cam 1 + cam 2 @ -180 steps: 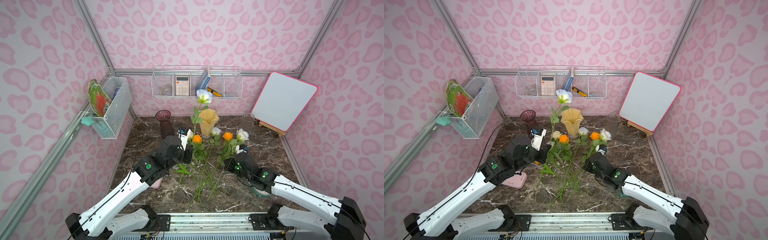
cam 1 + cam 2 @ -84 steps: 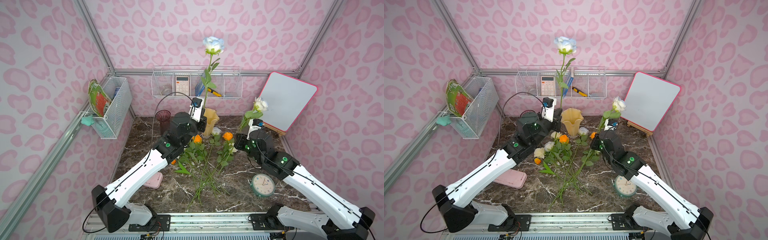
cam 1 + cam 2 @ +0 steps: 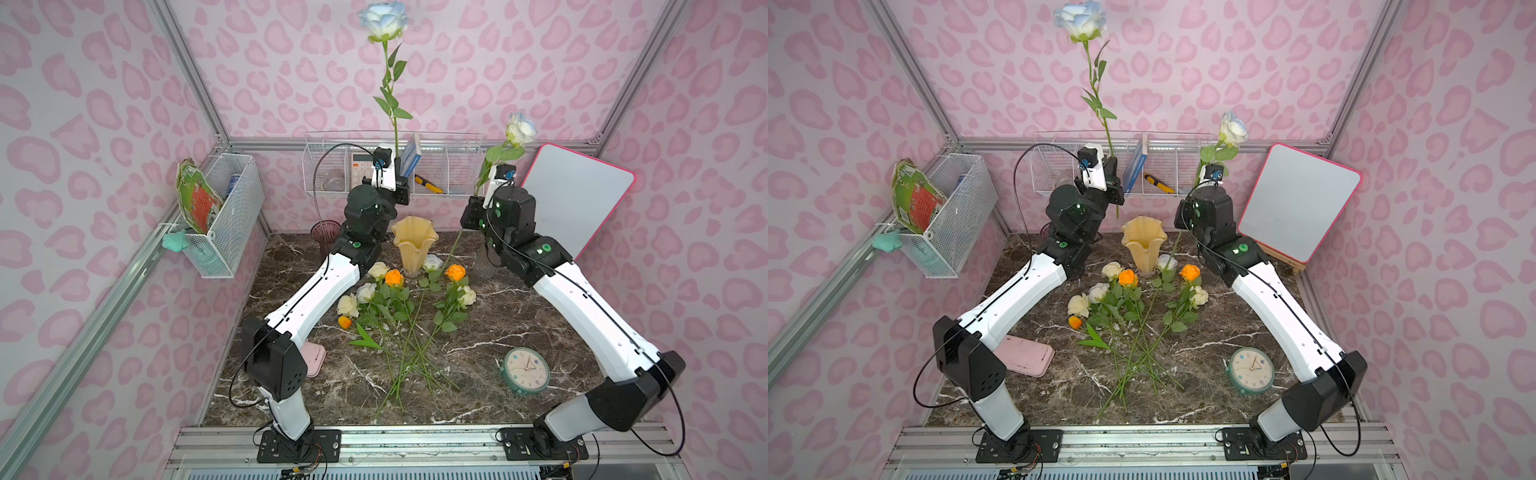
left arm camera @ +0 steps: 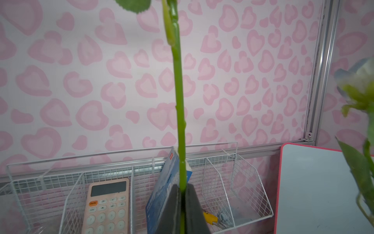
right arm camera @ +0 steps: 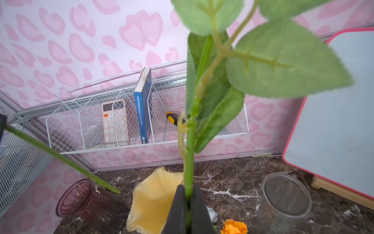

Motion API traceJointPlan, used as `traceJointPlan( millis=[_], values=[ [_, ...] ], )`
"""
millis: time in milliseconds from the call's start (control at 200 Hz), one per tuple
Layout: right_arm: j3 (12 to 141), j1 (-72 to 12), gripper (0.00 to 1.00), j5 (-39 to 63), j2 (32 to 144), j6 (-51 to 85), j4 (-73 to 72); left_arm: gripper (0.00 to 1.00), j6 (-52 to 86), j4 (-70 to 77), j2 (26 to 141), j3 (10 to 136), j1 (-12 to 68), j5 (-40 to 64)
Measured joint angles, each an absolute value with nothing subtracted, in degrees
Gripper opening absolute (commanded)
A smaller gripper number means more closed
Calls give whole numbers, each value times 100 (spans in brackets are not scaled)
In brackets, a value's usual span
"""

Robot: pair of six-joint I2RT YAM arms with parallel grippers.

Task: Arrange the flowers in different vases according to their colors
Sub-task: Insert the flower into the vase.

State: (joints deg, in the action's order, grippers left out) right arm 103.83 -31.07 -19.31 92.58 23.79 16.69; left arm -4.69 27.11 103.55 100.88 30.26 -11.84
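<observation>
Both claws pinched stems: I had the left gripper point(image 4: 182, 190) clamping a tall blue-white rose point(image 3: 383, 17) standing upright above it, the right gripper point(image 5: 188, 189) a shorter blue-white rose point(image 3: 519, 128), with the yellow vase point(image 5: 150, 200) down below that claw.

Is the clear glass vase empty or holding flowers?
Empty: the right wrist view looks into the clear glass vase and shows no stems inside.

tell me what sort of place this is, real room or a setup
Most likely a robot test cell dressed as a room: an aluminium frame post frames pink heart-print wall panels, and the left arm and right arm are mounted on a rail at the front of the marble-look table.
</observation>
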Motion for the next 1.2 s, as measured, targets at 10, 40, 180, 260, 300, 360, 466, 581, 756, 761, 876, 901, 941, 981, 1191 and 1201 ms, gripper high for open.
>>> traceJointPlan(
  millis=[10, 40, 180, 260, 300, 360, 466, 581, 756, 761, 876, 901, 941, 981, 1191, 1201],
  values=[
    [10438, -3096, 0, -1918, 9308, 2364, 1647, 0, -436, 2720, 10383, 10092, 3022, -1166],
    [10643, -3059, 0, -1898, 9467, 2307, 1621, 0, -375, 2738, 10444, 10092, 3017, -1118],
    [11375, -2919, 0, -1817, 10088, 2078, 1431, 0, -43, 2930, 10604, 9880, 3000, -1052],
    [11848, -2877, 0, -1730, 10468, 1962, 1354, 0, 97, 3061, 10624, 9666, 2987, -1039],
    [12108, -2864, 0, -1719, 10683, 1918, 1308, 0, 169, 3194, 10621, 9502, 2965, -1059],
    [12372, -2856, 0, -1651, 10956, 1855, 1264, 0, 279, 3358, 10621, 9227, 2928, -1081],
    [12652, -2851, 0, -1555, 11332, 1774, 1184, 0, 414, 3581, 10628, 8781, 2849, -1146],
    [12733, -2851, 0, -1376, 11664, 1750, 958, 0, 556, 3780, 10654, 8449, 2814, -1197],
    [12569, -2965, 0, -1153, 12070, 1623, 620, 8, 718, 4139, 10648, 7771, 2832, -1260],
    [12558, -2969, 0, -1146, 12075, 1619, 609, 9, 725, 4139, 10648, 7765, 2832, -1258],
    [12158, -3111, 2, -1037, 12143, 1472, 399, 42, 760, 4130, 10586, 7644, 2829, -1225],
    [11963, -3142, 5, -1017, 12105, 1433, 281, 43, 794, 4099, 10547, 7605, 2829, -1205],
    [11653, -3188, 9, -1026, 12020, 1374, 176, 48, 891, 4042, 10471, 7533, 2829, -1197],
    [11292, -3232, 14, -1031, 11909, 1345, 38, 51, 908, 3972, 10388, 7452, 2829, -1184],
    [9929, -3299, 39, -1020, 11404, 1400, -598, 54, 1035, 3529, 9955, 6982, 2838, -978],
    [9856, -3301, 41, -1015, 11373, 1420, -642, 55, 1035, 3511, 9935, 6960, 2840, -972]
  ],
)
